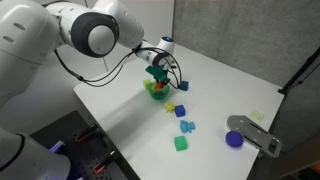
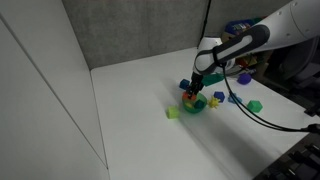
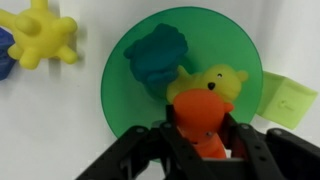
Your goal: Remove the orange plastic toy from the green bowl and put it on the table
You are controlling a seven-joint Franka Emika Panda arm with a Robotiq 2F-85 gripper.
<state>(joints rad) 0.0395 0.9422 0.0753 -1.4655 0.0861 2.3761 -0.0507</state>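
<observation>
In the wrist view the green bowl (image 3: 125, 85) lies below me with a teal toy (image 3: 158, 57) and a yellow toy (image 3: 215, 80) in it. My gripper (image 3: 203, 135) is shut on the orange plastic toy (image 3: 200, 115), which sits over the bowl's near rim. In both exterior views the gripper (image 1: 157, 73) (image 2: 195, 88) hangs right over the bowl (image 1: 154, 92) (image 2: 197, 104) on the white table (image 1: 130, 115) (image 2: 140, 120). The orange toy shows as a small spot (image 2: 189, 97).
In the wrist view a yellow spiky toy (image 3: 42, 37) lies left of the bowl and a light green block (image 3: 288, 100) right of it. Small yellow, blue and green blocks (image 1: 181, 143) and a purple ball (image 1: 234, 139) lie further along the table. A grey device (image 1: 254, 133) sits near the edge.
</observation>
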